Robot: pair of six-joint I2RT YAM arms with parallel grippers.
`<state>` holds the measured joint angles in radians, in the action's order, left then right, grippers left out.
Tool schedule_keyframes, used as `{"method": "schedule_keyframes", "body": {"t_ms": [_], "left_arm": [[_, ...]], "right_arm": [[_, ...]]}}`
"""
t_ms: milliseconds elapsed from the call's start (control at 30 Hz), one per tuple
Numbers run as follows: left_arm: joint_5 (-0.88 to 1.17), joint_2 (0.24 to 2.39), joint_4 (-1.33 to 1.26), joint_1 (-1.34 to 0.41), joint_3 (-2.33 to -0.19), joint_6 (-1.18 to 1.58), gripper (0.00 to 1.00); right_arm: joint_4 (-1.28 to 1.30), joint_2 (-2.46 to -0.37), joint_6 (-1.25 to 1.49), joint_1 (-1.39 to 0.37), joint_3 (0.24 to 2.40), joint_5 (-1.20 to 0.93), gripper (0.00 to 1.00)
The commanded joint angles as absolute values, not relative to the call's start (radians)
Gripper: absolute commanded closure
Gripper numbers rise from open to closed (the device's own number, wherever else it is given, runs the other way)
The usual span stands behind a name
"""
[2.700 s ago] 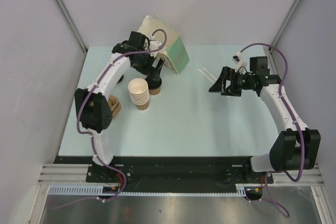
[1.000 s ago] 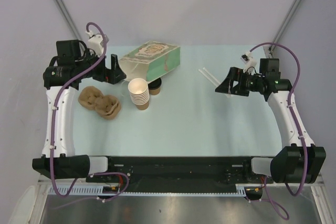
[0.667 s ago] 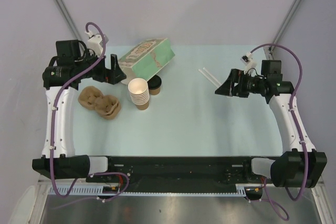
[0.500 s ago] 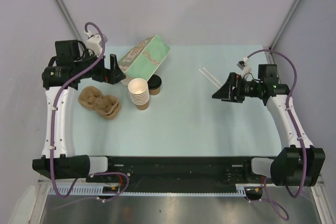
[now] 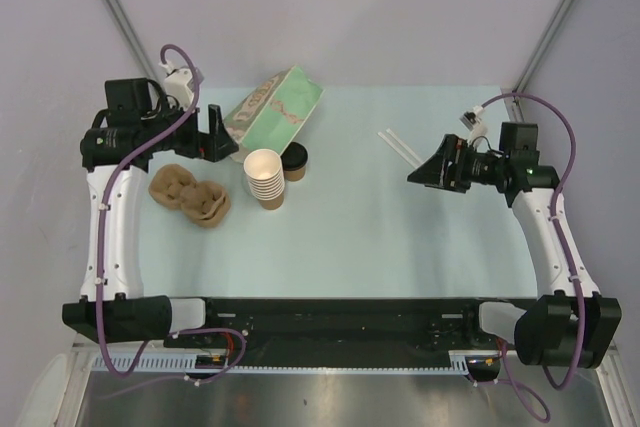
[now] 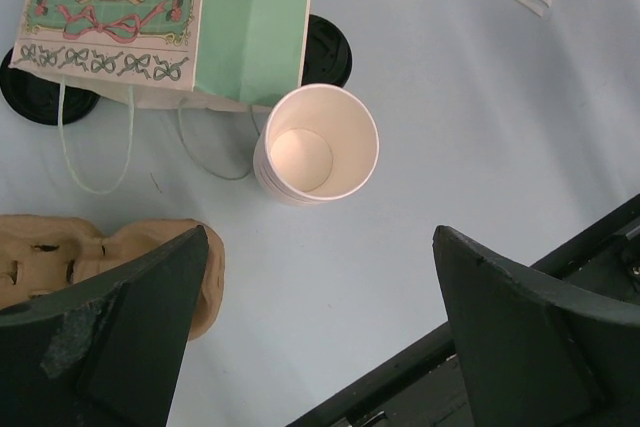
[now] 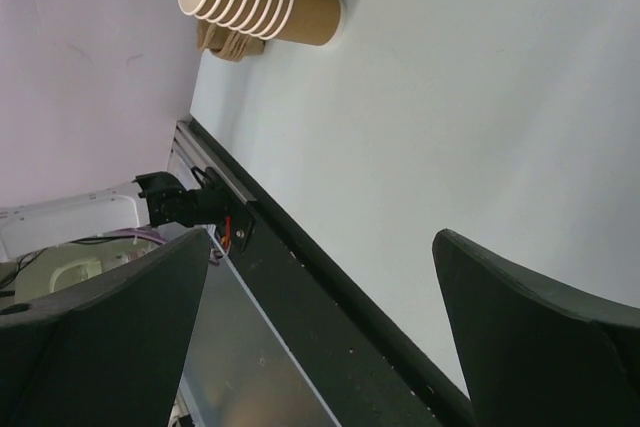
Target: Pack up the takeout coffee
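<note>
1. Left gripper (image 5: 222,135): jaws wide, empty, at 9 o'clock of the mint paper bag (image 5: 275,107).
2. Right gripper (image 5: 424,167): jaws wide, empty, well apart at 3 o'clock.
3. Takeout coffee (image 5: 294,161): upright, black lid on, just beside cup stack (image 5: 265,182) at its 2 o'clock; bag at coffee's 12 o'clock.
4. Pulp carrier (image 5: 190,194): 9 o'clock of stack.

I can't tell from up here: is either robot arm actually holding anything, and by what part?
Nothing is held. The left gripper and the right gripper are both open, with nothing between their fingers.
</note>
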<state>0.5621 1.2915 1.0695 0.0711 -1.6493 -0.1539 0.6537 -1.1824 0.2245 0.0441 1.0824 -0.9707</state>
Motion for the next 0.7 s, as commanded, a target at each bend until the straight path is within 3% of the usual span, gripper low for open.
{"method": "schedule_keyframes", "body": {"t_ms": [0,333,467,667], "left_arm": [[0.580,1.275,1.048,0.084,-1.632,-0.130,0.01],[0.520,1.236,1.005,0.100,-1.615,-0.164,0.01],[0.518,1.319,1.020,0.101,-1.704,-0.178,0.01],[0.506,1.356,1.023,0.107,-1.723,-0.172,0.06]], "right_arm": [[0.640,-1.128,0.210,0.051,1.068,-0.947,0.00],[0.664,-1.078,0.146,0.075,1.065,-0.910,0.00],[0.670,-1.074,0.138,0.083,1.065,-0.904,0.00],[0.676,-1.054,0.135,0.086,1.065,-0.882,0.00]]}}
